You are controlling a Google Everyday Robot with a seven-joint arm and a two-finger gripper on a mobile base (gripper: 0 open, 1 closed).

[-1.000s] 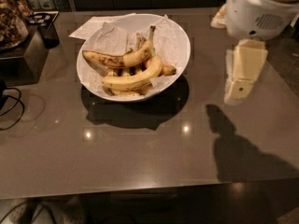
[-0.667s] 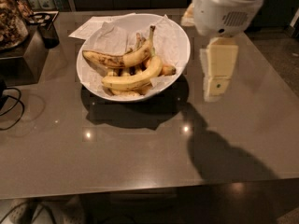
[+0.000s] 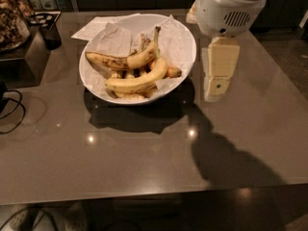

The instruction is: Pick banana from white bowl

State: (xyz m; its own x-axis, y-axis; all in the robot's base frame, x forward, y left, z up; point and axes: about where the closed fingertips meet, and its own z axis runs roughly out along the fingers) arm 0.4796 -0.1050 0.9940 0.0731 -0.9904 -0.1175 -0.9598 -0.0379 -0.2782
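Moved in toward white bowl (image 3: 192, 57): end effector (image 3: 215, 93) hangs just beside rim, empty; opening, cannot tell. Banana (image 3: 137, 81) lies to its left, long axis crosswise.

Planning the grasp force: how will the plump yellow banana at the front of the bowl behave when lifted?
The banana looks firm and mostly clean yellow, so it is probably stiff enough to lift whole. Its curved skin could slip or twist. It seems to lie on other bananas in the white bowl, so they may shift. The gripper hangs beside the bowl, outside it.
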